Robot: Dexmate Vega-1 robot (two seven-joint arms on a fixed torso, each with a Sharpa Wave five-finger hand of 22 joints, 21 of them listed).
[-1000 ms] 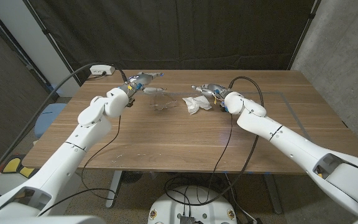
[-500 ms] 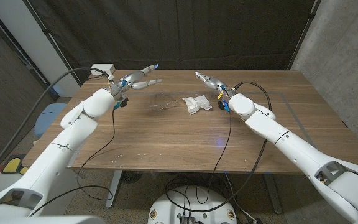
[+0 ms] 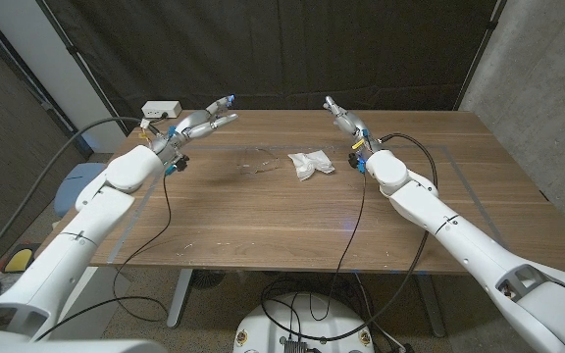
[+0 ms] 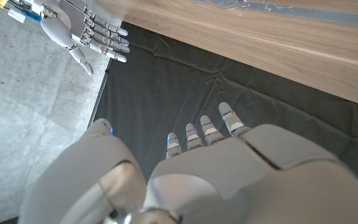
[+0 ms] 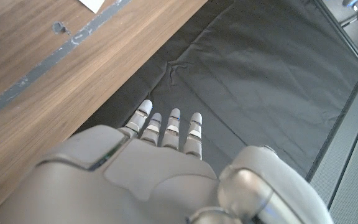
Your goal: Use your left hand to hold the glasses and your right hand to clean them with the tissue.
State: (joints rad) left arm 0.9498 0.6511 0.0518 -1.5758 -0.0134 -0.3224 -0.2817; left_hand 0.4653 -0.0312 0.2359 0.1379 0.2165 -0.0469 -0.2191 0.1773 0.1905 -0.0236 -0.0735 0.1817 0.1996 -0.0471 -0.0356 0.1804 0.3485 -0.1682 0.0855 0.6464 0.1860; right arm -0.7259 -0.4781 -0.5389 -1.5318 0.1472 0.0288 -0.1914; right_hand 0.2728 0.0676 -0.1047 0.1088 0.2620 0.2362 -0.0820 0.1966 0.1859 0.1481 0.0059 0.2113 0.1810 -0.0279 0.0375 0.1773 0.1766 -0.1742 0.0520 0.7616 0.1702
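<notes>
Clear-framed glasses (image 3: 260,163) lie on the wooden table (image 3: 292,211), far middle. Just right of them lies a crumpled white tissue (image 3: 310,164). My left hand (image 3: 204,123) is raised at the table's far left, fingers spread and pointing toward the black curtain, holding nothing; it also shows from the palm side in the left wrist view (image 4: 229,168). My right hand (image 3: 345,124) is lifted beyond the tissue, fingers straight and together, empty; the right wrist view shows its palm side. The right hand (image 4: 82,31) also appears in the left wrist view. Neither hand touches glasses or tissue.
A white power strip (image 3: 161,109) sits at the table's far left corner. Black cables (image 3: 361,211) trail from both wrists across the table. A black curtain (image 3: 282,49) hangs behind the table, and a concrete wall (image 3: 547,88) stands to the right.
Both hands have risen from near the glasses and tissue and swung outward and toward the curtain. The left hand's fingers have opened wider. Glasses and tissue have stayed in place.
</notes>
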